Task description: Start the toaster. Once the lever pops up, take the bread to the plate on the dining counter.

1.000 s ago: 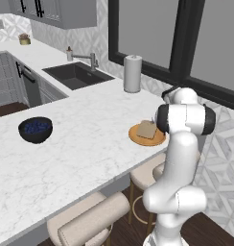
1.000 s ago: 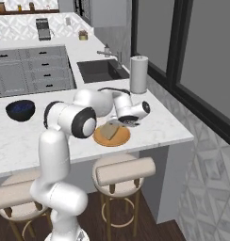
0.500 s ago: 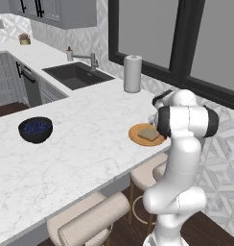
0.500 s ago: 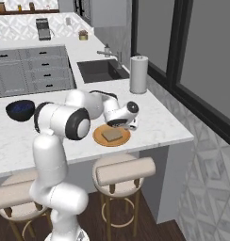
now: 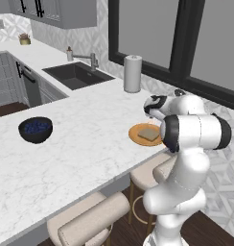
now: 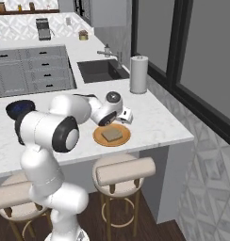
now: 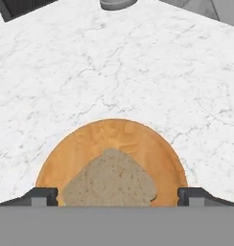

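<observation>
On the white desk (image 6: 159, 123), the bread (image 7: 109, 180) lies on the plate (image 7: 80, 144). The claw (image 7: 117, 196) hangs above, spread wide and holding nothing.

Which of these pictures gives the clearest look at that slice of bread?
The right base view: the bread lies whole and unobstructed on the plate. In the hand view it is large, but its near part is cut off. In the left base view it is small, beside the arm.
</observation>
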{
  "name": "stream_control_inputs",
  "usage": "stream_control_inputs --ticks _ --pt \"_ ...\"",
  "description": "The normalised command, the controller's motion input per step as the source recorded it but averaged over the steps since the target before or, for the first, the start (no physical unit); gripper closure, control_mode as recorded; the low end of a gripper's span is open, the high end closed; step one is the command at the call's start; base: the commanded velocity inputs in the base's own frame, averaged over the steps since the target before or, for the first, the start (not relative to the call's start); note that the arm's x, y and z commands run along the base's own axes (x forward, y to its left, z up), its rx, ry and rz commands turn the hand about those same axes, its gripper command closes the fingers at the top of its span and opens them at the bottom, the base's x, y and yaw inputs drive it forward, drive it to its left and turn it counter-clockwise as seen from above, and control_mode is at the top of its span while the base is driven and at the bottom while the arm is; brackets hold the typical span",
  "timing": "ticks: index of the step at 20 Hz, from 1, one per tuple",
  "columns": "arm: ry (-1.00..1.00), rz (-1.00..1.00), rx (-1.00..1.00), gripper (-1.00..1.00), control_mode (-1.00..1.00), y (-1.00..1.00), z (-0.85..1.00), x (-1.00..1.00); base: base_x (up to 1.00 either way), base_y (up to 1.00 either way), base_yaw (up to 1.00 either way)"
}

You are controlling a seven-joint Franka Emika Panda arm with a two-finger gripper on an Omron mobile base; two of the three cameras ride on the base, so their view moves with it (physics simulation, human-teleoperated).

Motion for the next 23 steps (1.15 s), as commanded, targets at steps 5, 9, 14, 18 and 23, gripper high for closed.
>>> stream_control_inputs --ticks 5,9,14,18,23 --pt "0.07 0.11 -0.16 -1.00 -1.00 0.37 1.00 -1.00 0.00 0.00 0.00" --pt "0.19 0.27 -0.30 -1.00 -1.00 0.72 1.00 -1.00 0.00 0.00 0.00" --pt "0.22 0.27 -0.29 -1.00 -1.00 0.86 0.44 -1.00 0.00 0.00 0.00" --pt "0.13 0.18 -0.13 -1.00 -1.00 0.67 -0.09 -1.00 0.00 0.00 0.00" --pt "-0.10 0.03 0.00 -1.00 -1.00 0.13 -0.55 -1.00 0.00 0.00 0.00"
